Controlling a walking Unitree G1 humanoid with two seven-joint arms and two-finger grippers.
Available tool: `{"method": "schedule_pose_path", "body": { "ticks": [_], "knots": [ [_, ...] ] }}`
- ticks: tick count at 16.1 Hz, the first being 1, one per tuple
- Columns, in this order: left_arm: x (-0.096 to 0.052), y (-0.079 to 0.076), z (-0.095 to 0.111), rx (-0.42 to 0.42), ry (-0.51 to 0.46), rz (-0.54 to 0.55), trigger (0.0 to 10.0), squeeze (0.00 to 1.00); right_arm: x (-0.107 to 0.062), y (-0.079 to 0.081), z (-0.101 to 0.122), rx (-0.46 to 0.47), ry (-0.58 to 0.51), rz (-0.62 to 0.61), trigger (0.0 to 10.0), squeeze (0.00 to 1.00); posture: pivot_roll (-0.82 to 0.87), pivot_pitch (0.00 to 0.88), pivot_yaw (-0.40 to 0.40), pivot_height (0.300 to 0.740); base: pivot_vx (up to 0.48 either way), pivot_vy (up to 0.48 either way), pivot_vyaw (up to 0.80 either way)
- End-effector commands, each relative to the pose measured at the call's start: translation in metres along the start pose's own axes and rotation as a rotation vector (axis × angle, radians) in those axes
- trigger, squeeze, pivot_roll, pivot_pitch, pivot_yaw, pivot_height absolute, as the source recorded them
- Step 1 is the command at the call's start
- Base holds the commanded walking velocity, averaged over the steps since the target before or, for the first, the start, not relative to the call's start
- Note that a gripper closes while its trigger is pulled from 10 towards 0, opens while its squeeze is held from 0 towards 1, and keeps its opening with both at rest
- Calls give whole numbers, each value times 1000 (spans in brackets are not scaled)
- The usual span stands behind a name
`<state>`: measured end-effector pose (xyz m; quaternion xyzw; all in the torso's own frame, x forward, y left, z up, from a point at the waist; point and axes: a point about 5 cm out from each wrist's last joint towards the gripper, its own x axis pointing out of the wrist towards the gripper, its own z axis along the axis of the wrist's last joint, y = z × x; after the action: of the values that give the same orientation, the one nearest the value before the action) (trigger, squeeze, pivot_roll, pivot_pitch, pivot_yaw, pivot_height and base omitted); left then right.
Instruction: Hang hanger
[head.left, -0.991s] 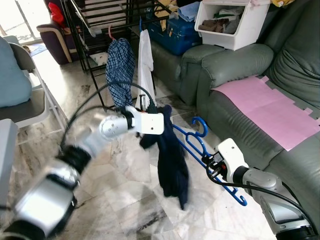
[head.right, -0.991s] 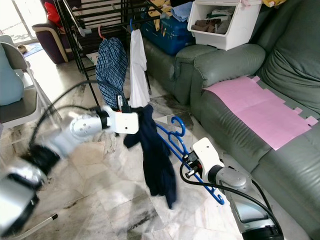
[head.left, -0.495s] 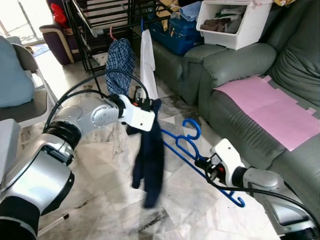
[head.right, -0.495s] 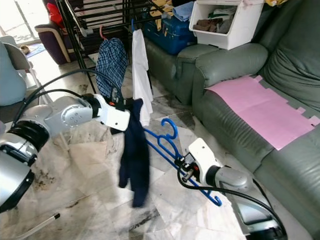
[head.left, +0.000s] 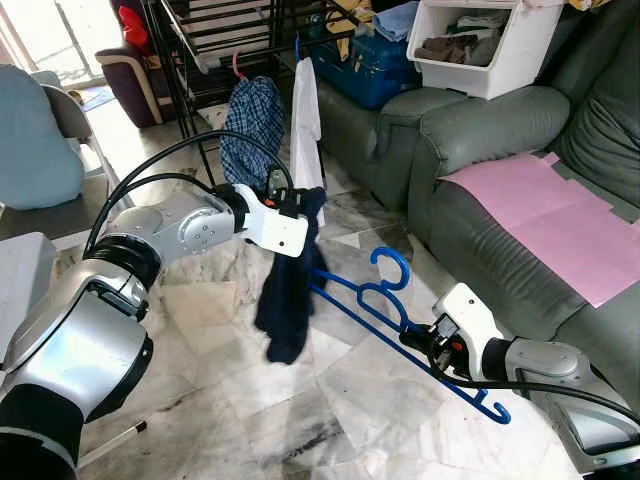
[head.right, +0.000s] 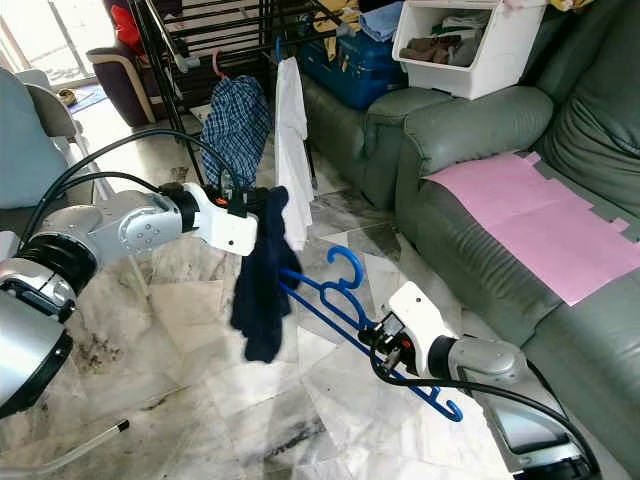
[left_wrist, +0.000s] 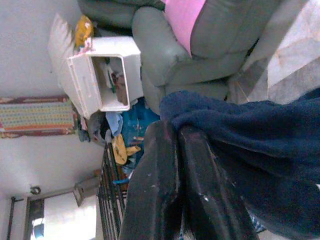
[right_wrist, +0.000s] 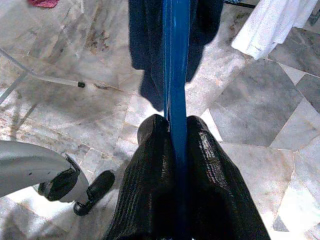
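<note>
A blue plastic hanger (head.left: 390, 310) slants over the marble floor, its hook up and one end reaching into a dark navy garment (head.left: 285, 290). My right gripper (head.left: 436, 346) is shut on the hanger's lower arm; in the right wrist view the blue hanger bar (right_wrist: 175, 75) runs out between the fingers (right_wrist: 150, 165). My left gripper (head.left: 291, 206) is shut on the top of the navy garment (left_wrist: 250, 135), which hangs limp below it. Behind stands a black drying rack (head.left: 215, 50) with a checked shirt (head.left: 252, 125) and a white shirt (head.left: 307, 115) hanging on it.
A green leather sofa (head.left: 480, 150) with a pink sheet (head.left: 545, 215) runs along the right. A white bin (head.left: 485, 45) and a blue case (head.left: 365, 60) rest on the sofa's far end. A grey chair (head.left: 55, 170) stands at the left.
The garment has swung back under my left gripper and hangs shorter and straighter. My right gripper has shifted a little with the hanger. The camera has also moved slightly.
</note>
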<state>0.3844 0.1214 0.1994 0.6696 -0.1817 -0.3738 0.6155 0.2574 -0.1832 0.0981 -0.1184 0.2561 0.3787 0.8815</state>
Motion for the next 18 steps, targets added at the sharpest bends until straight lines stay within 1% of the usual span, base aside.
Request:
{"method": "schedule_pose_path", "body": {
  "ticks": [1,2,3,4,5,7,9,11,13,14,15,16,17,18],
  "knots": [
    [-3,12,-4,23,20,19,10000,0,-2,4,10,-39,-36,41,10000,0,-114,0,91,740,0,0,0],
    [-5,7,-9,19,53,-10,10000,0,-6,-4,15,-61,-62,-2,10000,0,-113,0,93,740,0,0,0],
    [-6,4,-12,14,74,-21,10000,0,-11,-12,19,-60,-86,-36,10000,0,-115,0,94,740,0,0,0],
    [-8,1,-16,-8,99,-30,10000,0,-19,-14,27,-45,-136,4,10000,0,-120,0,96,740,0,0,0],
    [-9,-3,-19,-5,130,-48,10000,0,-29,-8,35,-60,-178,102,10000,0,-124,0,97,740,0,0,0],
    [-10,-9,-22,-14,152,-61,10000,0,-41,-13,40,-68,-183,129,10000,0,-131,0,99,740,0,0,0],
    [-9,-10,-19,-18,134,-62,10000,0,-50,-25,39,-96,-179,89,10000,0,-132,0,99,740,0,0,0],
    [-8,-7,-16,-30,109,-48,10000,0,-54,-34,41,-103,-192,46,10000,0,-129,0,96,740,0,0,0],
    [-7,-6,-15,-34,97,-50,10000,0,-56,-34,43,-113,-195,67,10000,0,-125,0,90,740,0,0,0],
    [-8,-7,-17,-34,113,-63,10000,0,-58,-32,44,-111,-193,96,10000,0,-123,0,88,740,0,0,0],
    [-9,-9,-20,-36,140,-70,10000,0,-61,-31,41,-110,-163,127,10000,0,-123,0,88,740,0,0,0],
    [-11,-9,-23,-38,164,-66,10000,0,-65,-31,31,-114,-85,153,10000,0,-123,0,88,740,0,0,0],
    [-12,-8,-24,-41,171,-60,10000,0,-67,-32,25,-120,-38,157,10000,0,-123,0,88,740,0,0,0],
    [-12,-6,-24,-43,164,-45,10000,0,-71,-39,13,-160,51,117,10000,0,-127,0,84,740,0,0,0]
  ]
}}
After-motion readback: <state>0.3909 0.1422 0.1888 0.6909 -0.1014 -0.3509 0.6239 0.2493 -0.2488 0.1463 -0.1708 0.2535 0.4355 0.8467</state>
